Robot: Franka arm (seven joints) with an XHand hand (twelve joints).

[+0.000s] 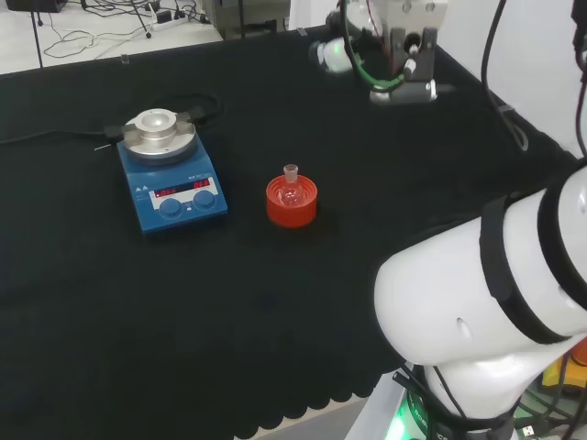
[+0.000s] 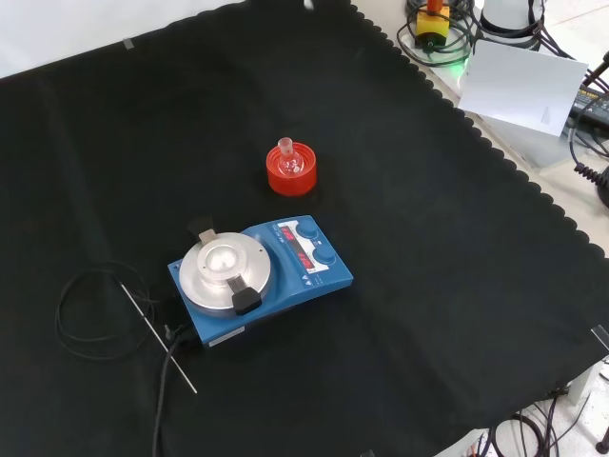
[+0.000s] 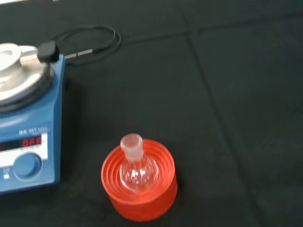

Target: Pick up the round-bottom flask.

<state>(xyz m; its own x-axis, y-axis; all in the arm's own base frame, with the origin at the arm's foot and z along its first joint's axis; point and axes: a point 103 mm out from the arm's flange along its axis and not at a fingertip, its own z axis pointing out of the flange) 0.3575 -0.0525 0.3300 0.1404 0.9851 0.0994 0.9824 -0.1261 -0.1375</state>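
A small clear round-bottom flask (image 1: 291, 187) (image 2: 288, 158) (image 3: 137, 168) stands upright, neck up, in a red ribbed ring stand (image 1: 292, 209) (image 2: 290, 178) (image 3: 142, 201) near the middle of the black cloth. Nothing touches it. The arm's wrist end (image 1: 404, 50) hangs high at the top of the head view, to the right of the flask and well apart from it. The wrist view looks down on the flask from some height and from one side.
A blue hotplate stirrer (image 1: 172, 179) (image 2: 259, 278) (image 3: 23, 127) with a round metal top sits beside the stand. Its black cable (image 2: 86, 319) (image 3: 90, 40) and a thin metal probe (image 2: 157, 333) lie behind it. The cloth's scalloped edge (image 2: 533, 181) runs along the right of the front view.
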